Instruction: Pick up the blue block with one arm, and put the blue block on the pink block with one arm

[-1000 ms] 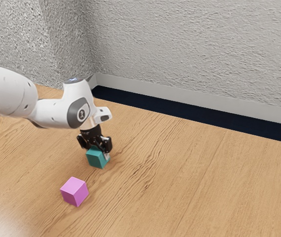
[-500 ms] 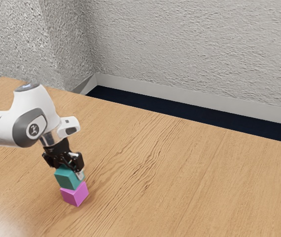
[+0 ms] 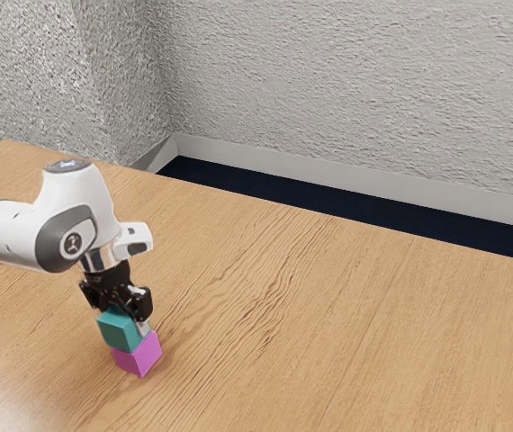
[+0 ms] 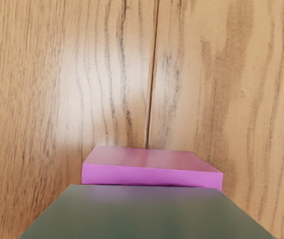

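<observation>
The hand point(image 3: 121, 310) was closed around the blue block point(image 3: 117, 330), gripping its sides. The block sat slightly off-centre on the pink block point(image 3: 139, 355), well away from the tabletop's point(image 3: 346, 315) far edge.

Arm point(image 3: 45, 232) low, fingers point(image 3: 139, 307) clamped on blue block point(image 3: 117, 329)
</observation>
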You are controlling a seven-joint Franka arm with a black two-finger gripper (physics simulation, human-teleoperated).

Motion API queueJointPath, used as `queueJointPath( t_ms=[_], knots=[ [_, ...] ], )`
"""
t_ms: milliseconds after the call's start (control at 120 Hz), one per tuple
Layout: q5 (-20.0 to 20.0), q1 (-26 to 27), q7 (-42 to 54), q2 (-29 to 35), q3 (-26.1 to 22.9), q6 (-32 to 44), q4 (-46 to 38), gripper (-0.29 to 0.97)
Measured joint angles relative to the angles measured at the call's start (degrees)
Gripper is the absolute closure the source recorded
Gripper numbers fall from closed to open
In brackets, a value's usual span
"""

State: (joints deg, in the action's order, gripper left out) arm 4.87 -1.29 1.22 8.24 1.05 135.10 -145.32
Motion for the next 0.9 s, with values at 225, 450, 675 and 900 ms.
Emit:
queueJointPath(
  t_ms=[225, 450, 675, 900],
  knots=[
    [0.31, -0.07, 0.14, -0.41, -0.60, 0.23, 0.18, 0.23],
    [0.56, -0.20, 0.70, 2.81, -0.74, -1.23, 5.35, 0.08],
    [-2.72, -2.01, 4.51, 5.03, -0.41, -17.54, 31.44, 0.03],
    [-4.47, -1.53, 9.85, 6.24, -0.51, -29.13, 34.74, 0.01]
  ],
)
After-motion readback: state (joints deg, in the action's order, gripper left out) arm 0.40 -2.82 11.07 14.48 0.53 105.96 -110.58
